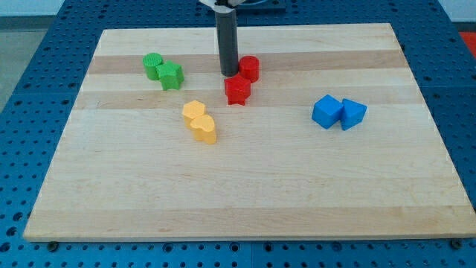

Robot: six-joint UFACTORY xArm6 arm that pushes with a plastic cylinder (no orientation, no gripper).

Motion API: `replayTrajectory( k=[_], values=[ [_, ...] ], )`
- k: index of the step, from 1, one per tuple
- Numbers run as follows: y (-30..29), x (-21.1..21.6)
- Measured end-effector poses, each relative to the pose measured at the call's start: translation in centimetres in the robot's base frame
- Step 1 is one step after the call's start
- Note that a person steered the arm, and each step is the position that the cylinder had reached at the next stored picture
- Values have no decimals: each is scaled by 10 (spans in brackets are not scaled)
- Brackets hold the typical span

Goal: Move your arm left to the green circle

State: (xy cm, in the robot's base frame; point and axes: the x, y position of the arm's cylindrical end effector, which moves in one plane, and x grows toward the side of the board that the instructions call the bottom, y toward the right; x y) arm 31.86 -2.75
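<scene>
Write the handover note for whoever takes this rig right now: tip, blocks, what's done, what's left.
My tip is down on the board, beside the red cylinder and just above the red star.
The green circle sits toward the view's left, touching the green star.
Done: nothing visible; the tip is not at the green circle.
Left: slide left until the tip reaches it. The green star lies on that straight path.

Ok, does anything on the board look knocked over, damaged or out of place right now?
Nothing stands out. The blocks sit flat on the wooden board in colour pairs: green circle touching the green star, two yellow blocks together, two blue blocks together, and the red cylinder above the red star. My tip rests beside the reds.
</scene>
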Motion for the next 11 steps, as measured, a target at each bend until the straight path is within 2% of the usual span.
replayTrajectory(
  k=[2, 3, 6, 8, 11],
  values=[
    [10, -27],
    [-4, -41],
    [-108, -62],
    [-184, -62],
    [-208, -41]
  ],
)
